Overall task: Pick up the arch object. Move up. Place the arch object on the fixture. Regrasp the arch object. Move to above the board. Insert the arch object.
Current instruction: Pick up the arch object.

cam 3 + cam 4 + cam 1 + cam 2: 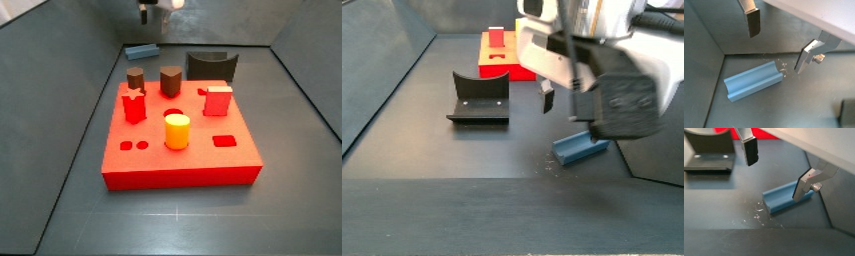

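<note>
The arch object (752, 81) is a small blue-grey block lying flat on the grey floor near the wall; it also shows in a wrist view (784, 199) and in both side views (142, 50) (581, 148). My gripper (776, 42) hangs open and empty above it, jaws wide apart, one finger (753, 22) over bare floor and one finger (805, 57) near the block's end. It shows too in a wrist view (776, 174). The dark fixture (478, 97) stands apart on the floor, in front of the red board (181, 135) with its pegs.
Grey walls close in the floor on the sides (701, 40). White scuff specks mark the floor by the arch object (756, 212). The board carries brown pegs (171, 80), red blocks (217, 100) and a yellow-orange peg (177, 131).
</note>
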### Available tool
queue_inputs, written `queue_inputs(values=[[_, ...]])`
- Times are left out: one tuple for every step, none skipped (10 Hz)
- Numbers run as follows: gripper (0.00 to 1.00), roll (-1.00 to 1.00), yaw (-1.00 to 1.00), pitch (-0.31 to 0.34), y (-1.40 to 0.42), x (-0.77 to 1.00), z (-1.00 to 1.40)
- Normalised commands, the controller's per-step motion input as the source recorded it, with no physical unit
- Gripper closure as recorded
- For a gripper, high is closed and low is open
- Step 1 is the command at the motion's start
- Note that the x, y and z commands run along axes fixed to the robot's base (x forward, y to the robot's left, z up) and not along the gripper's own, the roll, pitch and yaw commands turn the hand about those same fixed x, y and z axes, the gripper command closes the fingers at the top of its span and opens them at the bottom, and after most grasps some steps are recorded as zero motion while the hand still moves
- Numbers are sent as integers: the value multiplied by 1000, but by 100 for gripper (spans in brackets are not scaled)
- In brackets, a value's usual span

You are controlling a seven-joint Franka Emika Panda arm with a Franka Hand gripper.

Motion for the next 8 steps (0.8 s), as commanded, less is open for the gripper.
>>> queue_inputs(values=[[0,-337,-751,-204,-83,-34,-71],[0,-436,-603,-107,-23,0,-97],[0,-391,-111,-21,34,180,-343],[0,-161,0,-44,0,0,-823],[0,0,-23,-23,-140,0,-1000],[0,0,-94,-50,-194,-9,-1000],[0,-3,-129,-99,-74,-120,-1000],[0,-140,-103,-139,0,-206,-794]])
